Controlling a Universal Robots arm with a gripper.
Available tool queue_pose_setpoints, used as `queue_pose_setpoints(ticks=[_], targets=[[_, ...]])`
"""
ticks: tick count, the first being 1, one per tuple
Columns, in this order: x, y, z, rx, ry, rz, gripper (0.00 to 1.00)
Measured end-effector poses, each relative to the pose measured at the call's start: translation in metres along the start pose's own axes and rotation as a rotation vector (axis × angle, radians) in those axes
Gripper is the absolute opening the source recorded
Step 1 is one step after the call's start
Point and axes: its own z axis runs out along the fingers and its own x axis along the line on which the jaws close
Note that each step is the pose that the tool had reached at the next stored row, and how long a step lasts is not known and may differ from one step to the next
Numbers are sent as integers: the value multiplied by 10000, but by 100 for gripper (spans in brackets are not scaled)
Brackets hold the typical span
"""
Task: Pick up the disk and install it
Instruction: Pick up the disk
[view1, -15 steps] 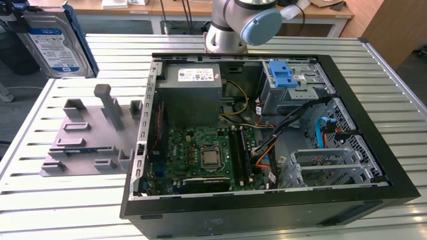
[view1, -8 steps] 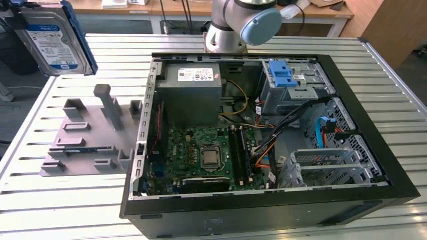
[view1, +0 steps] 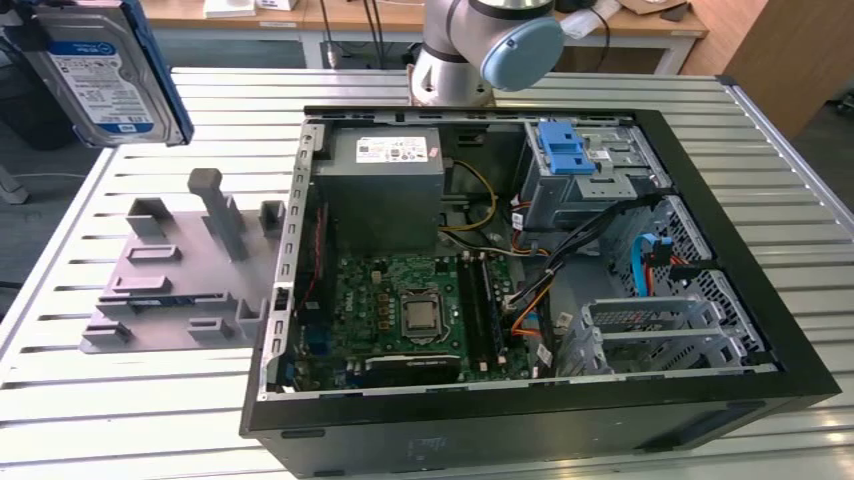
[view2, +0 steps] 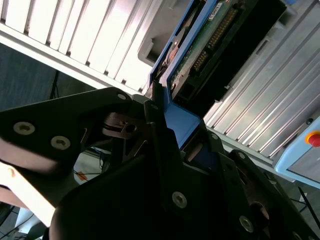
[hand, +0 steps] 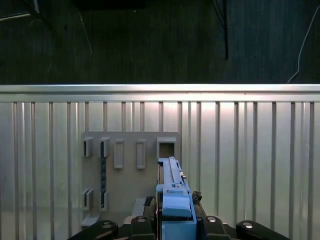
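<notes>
The end effector (hand: 173, 201), its black body filling the foreground in both wrist views, is closed on the disk (hand: 170, 172). Its fingers (view2: 156, 117) press from either side on the blue plastic frame at one end, with no gap showing. In the second wrist view the disk's (view2: 202, 47) green circuit-board underside and connector row face the camera.

In the exterior view the disk (view1: 104, 75) is held upright in the air at the far left, its blue-and-white label toward the camera. It is well apart from the open computer case (view1: 534, 432) and raised clear of the grey slotted holder (view1: 174, 275). That holder lies on the ribbed metal table (view1: 134, 410), just beside the case on the exterior view's left.

The first wrist view looks along the disk's edge onto the holder (hand: 127, 145).

Inside the case are a green motherboard (view1: 407, 305), a grey metal box (view1: 387, 195) and a drive cage with a blue latch (view1: 565, 150). The arm's base (view1: 467, 60) stands at the far side.
</notes>
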Motion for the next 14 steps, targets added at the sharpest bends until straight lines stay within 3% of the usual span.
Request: queue_pose_setpoints(ticks=[14], targets=[[2, -4, -137, 19, -1, 1, 36]])
